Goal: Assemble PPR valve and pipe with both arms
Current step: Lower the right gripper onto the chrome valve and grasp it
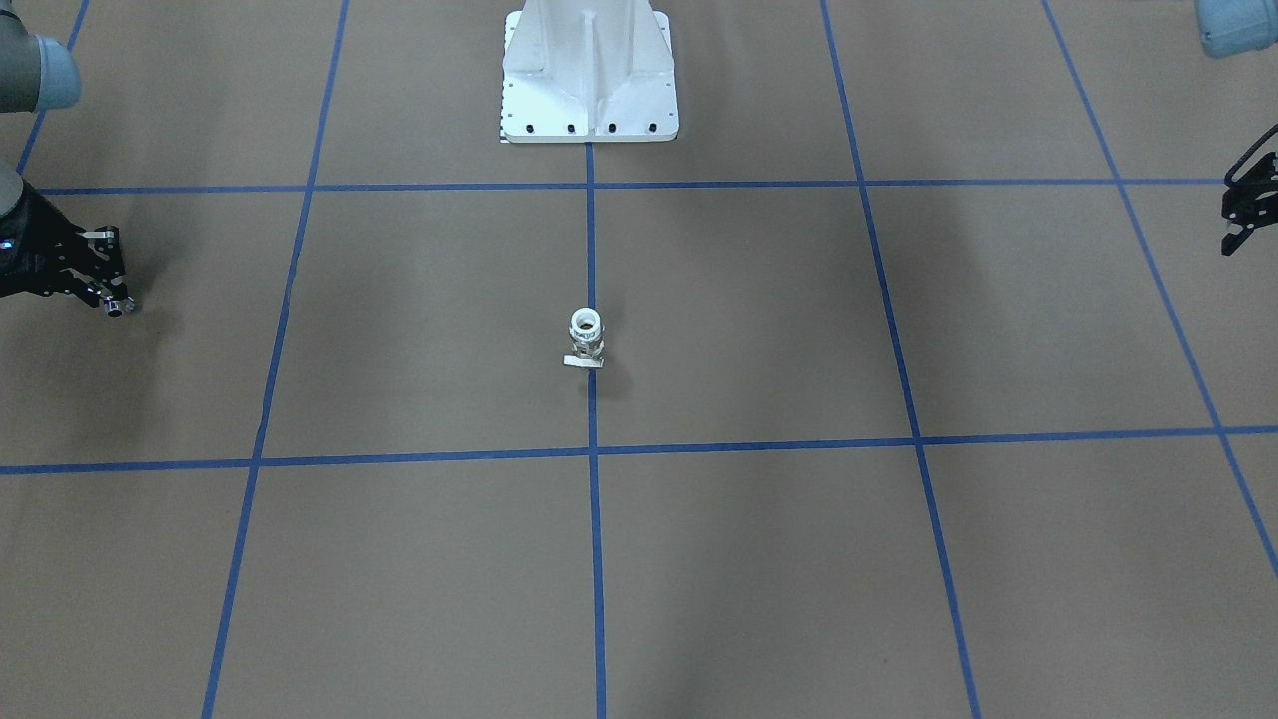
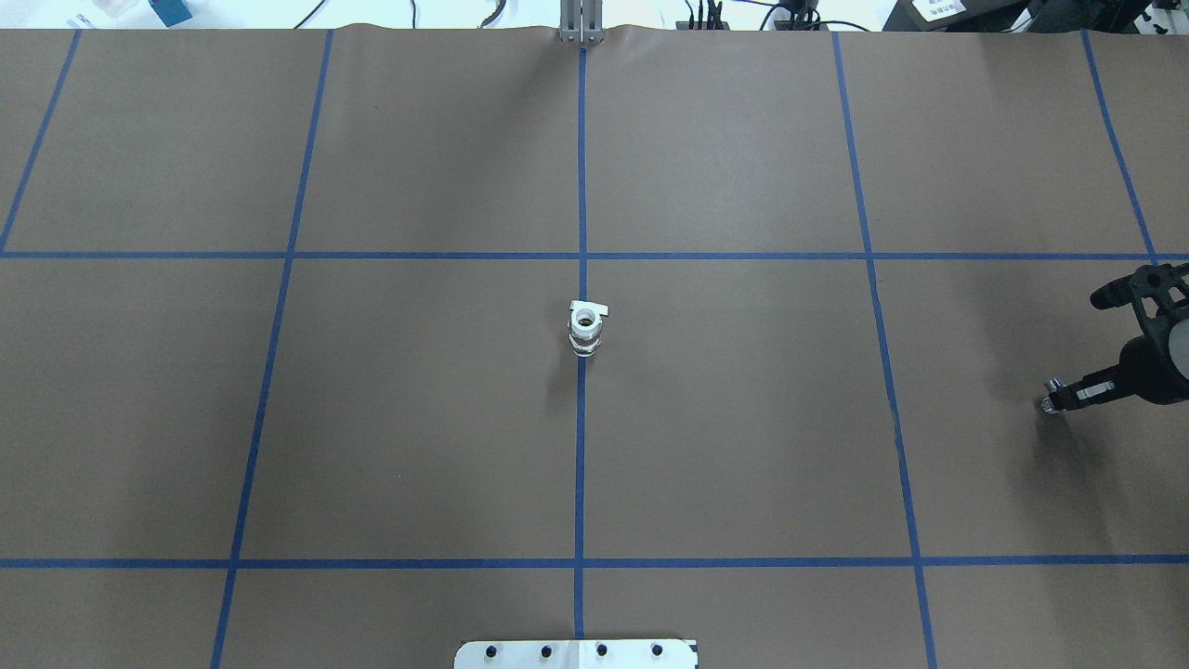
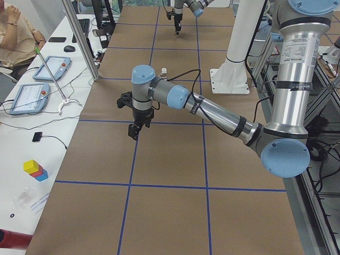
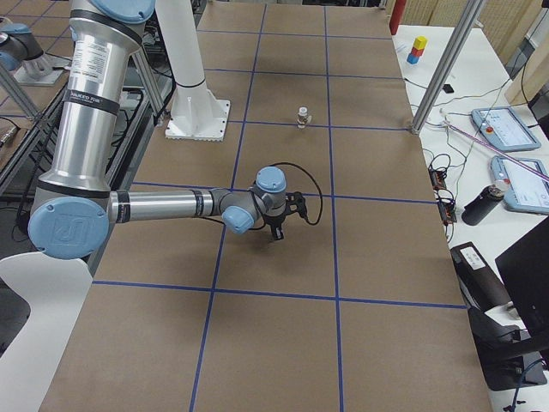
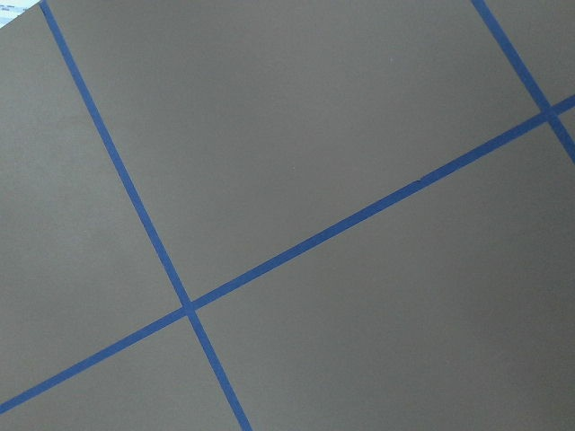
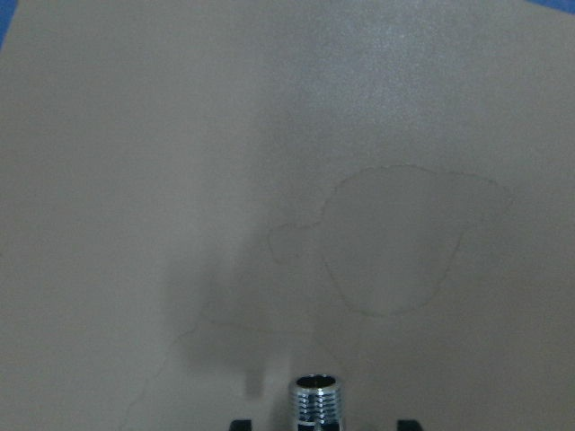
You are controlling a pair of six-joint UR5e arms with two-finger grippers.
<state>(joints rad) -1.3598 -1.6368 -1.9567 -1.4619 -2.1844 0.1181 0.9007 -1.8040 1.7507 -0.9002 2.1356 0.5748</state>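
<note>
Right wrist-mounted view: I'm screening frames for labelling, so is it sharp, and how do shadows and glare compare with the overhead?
Right wrist-mounted view: the pipe is crisp, with bright glints on its threads; the paper behind is soft and washed pale, with a blurry shadow left of the pipe. Overhead exterior view: fairly even light, no glare; the PPR valve throws a soft shadow.

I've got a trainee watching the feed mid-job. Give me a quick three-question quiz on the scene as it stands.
1. Pick one. The valve sits: A) on the centre tape line; B) at the table edge; C) in the jaws.
2. True or false: the right gripper holds the pipe.
3. Fill in: in the right wrist view, the pipe's visible end is ____.

Key: 1 A; 2 true; 3 threaded.
</note>
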